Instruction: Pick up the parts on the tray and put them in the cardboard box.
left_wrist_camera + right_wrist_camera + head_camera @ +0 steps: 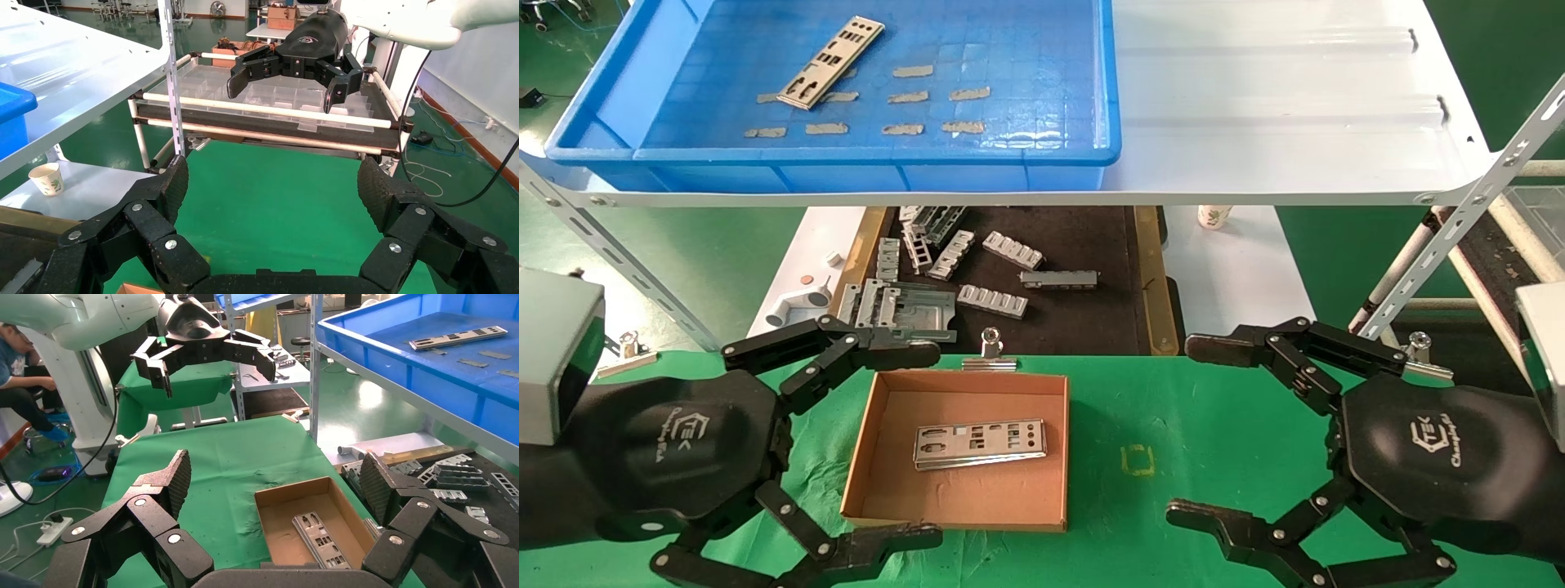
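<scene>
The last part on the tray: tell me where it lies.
In the head view, the part lies tilted in the blue tray's far left area, on the upper shelf, beside grey tape strips.

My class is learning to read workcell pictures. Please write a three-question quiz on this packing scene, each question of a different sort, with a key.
1. True or false: one part lies on the tray.
2. Multiple choice: where is the cardboard box? A) on the upper white shelf B) on the green cloth, near the left pincer C) inside the tray
3. Fill in: both the left pincer and the right pincer are ____ and hold nothing.

Key
1. True; the other part is already in the box.
2. B
3. open
</scene>
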Controlling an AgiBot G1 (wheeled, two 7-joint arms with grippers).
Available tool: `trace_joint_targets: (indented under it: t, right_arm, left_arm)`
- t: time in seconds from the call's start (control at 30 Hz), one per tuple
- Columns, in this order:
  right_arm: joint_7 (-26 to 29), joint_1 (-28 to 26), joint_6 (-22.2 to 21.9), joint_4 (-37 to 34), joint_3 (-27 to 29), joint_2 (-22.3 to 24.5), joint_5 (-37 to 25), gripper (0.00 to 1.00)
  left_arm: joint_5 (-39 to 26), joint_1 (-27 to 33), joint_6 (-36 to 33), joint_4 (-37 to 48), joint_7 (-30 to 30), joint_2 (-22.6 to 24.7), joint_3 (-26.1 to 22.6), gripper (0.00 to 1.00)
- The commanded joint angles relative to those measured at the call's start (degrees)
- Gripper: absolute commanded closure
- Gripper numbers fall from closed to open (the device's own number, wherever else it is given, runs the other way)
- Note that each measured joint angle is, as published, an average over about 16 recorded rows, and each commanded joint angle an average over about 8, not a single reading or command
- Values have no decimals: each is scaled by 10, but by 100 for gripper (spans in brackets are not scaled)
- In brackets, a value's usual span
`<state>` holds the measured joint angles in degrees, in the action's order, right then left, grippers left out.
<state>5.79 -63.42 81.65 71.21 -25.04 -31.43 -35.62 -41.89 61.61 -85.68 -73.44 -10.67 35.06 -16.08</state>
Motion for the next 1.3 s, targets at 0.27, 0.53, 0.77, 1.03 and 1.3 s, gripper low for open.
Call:
trace_joint_targets:
  t: [0.27,0.53,0.77,1.03,1.3]
  right_arm:
    - [0,0,0,0,0,0,0,0]
    - [0,0,0,0,0,0,0,0]
    - [0,0,0,0,0,0,0,0]
    - [0,0,0,0,0,0,0,0]
    - [0,0,0,0,0,0,0,0]
  left_arm:
    - [0,0,0,0,0,0,0,0]
    - [0,0,0,0,0,0,0,0]
    - [0,0,0,0,0,0,0,0]
    - [0,0,0,0,0,0,0,0]
    - [0,0,0,0,0,0,0,0]
